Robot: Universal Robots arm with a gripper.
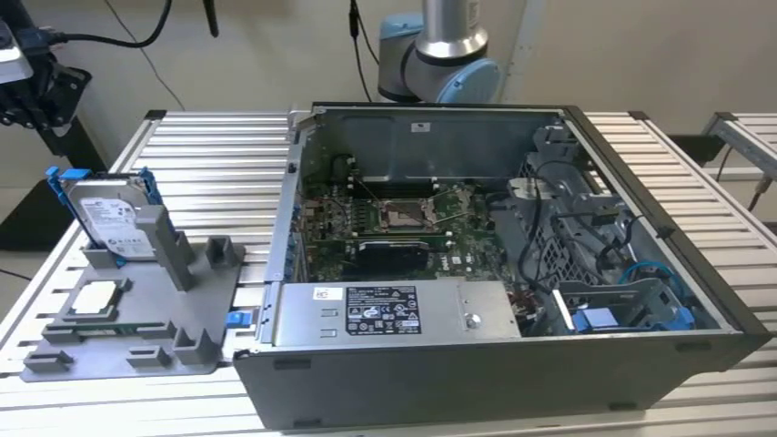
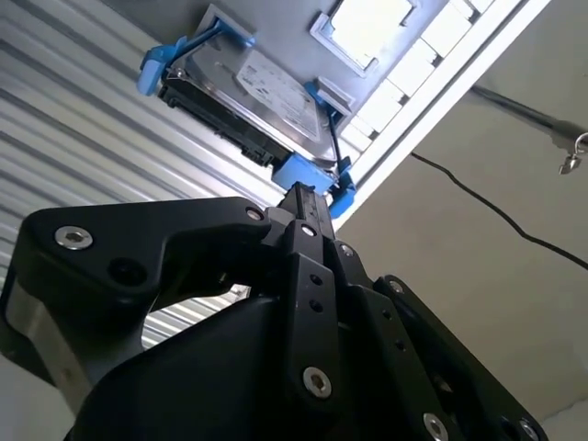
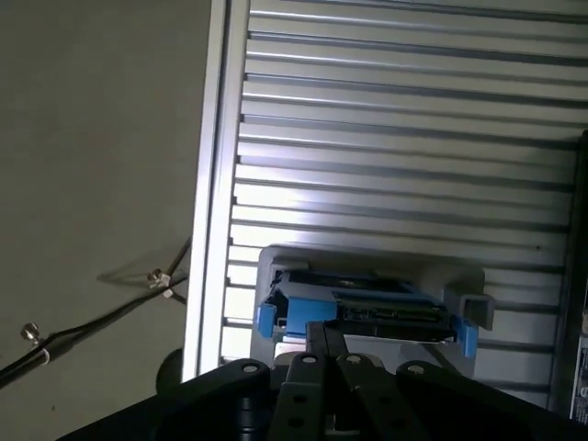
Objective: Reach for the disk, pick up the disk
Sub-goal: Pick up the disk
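Observation:
The disk (image 1: 112,218) is a silver-grey hard drive with a white label in a bright blue bracket. It stands on edge in a slot of the grey holder (image 1: 146,341) at the exterior view's left. My black gripper (image 1: 27,102) hangs above the disk, further toward the exterior view's left, apart from it. In both wrist views the fingertips sit together, pointing at the disk's (image 2: 257,87) blue-framed edge with a gap between. The gripper (image 2: 299,193) is shut with nothing in it. The first wrist view shows the disk's (image 3: 367,308) upper edge just beyond the gripper (image 3: 326,331).
A small square silver chip (image 1: 95,299) lies on the same grey holder. An open computer case (image 1: 486,273) with a labelled silver box (image 1: 388,311) takes up the middle and right of the slatted table (image 1: 218,155). Cables (image 3: 110,308) trail on the floor beside the table's edge.

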